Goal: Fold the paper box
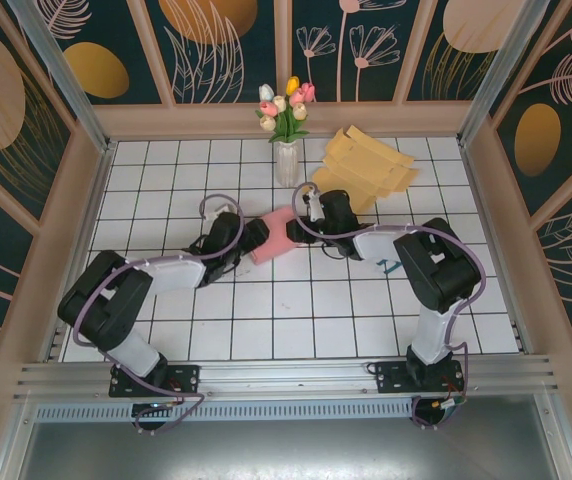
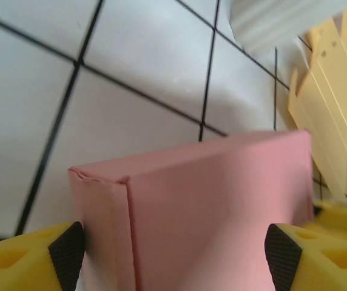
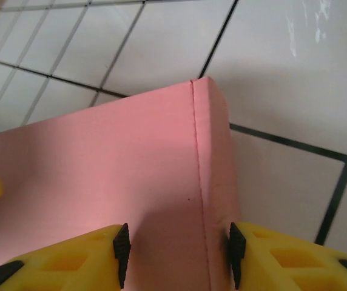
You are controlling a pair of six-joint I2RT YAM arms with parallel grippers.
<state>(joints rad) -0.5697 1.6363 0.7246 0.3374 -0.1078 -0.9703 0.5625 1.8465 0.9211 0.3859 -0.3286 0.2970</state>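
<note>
The pink paper box (image 1: 278, 240) lies on the white tiled table near its middle, between the two arms. My left gripper (image 1: 258, 238) is at its left end. In the left wrist view the box (image 2: 210, 200) spans the whole gap of that gripper (image 2: 175, 254), with both black pads against it. My right gripper (image 1: 304, 228) is at the box's right end. The right wrist view shows this gripper (image 3: 176, 254) part open over a folded corner of the box (image 3: 101, 163), one pad on the narrow side face and the other on the wide face.
A white vase of tulips (image 1: 286, 160) stands just behind the box, its base (image 2: 282, 21) close in the left wrist view. A stack of flat yellow box blanks (image 1: 371, 170) lies at the back right. Walls enclose the table on three sides.
</note>
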